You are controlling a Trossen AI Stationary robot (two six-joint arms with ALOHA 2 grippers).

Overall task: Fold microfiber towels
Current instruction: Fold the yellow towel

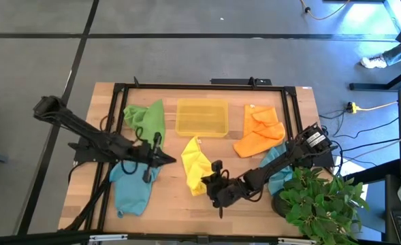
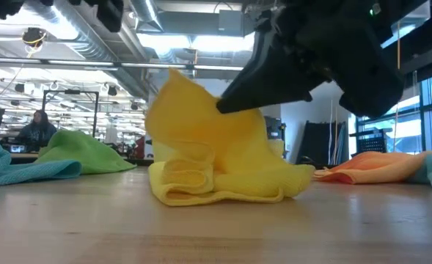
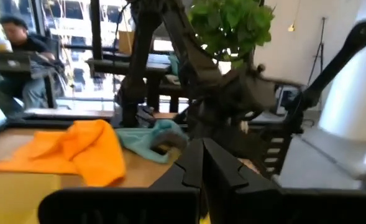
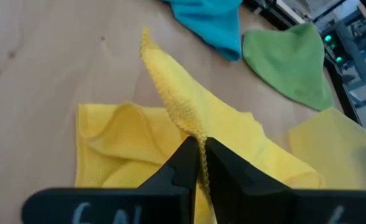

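Note:
A yellow towel (image 1: 194, 163) lies crumpled near the table's middle, with one ridge (image 2: 179, 95) drawn up. My right gripper (image 1: 211, 171) reaches in from the right and is shut on that towel (image 4: 170, 93). My left gripper (image 1: 171, 160) hovers shut and holds nothing, pointing level toward the right, between a green towel (image 1: 146, 119) and a teal towel (image 1: 132, 192). An orange towel (image 1: 258, 133) and a second teal towel (image 1: 276, 167) lie flat on the table at the right. My right gripper pinches a raised edge of the yellow towel (image 4: 197, 135) between its two fingers (image 4: 181, 163). The fingers slant down from the table's near right. The pinched strip rises as a ridge, while the rest of the towel (image 2: 223, 183) lies bunched on the table.
A translucent yellow tray (image 1: 201, 117) stands at the far middle of the table. A potted plant (image 1: 323, 201) sits at the near right corner beside my right arm. A black frame (image 1: 186, 87) runs along the table's edges. A person (image 3: 21, 56) sits in the room beyond.

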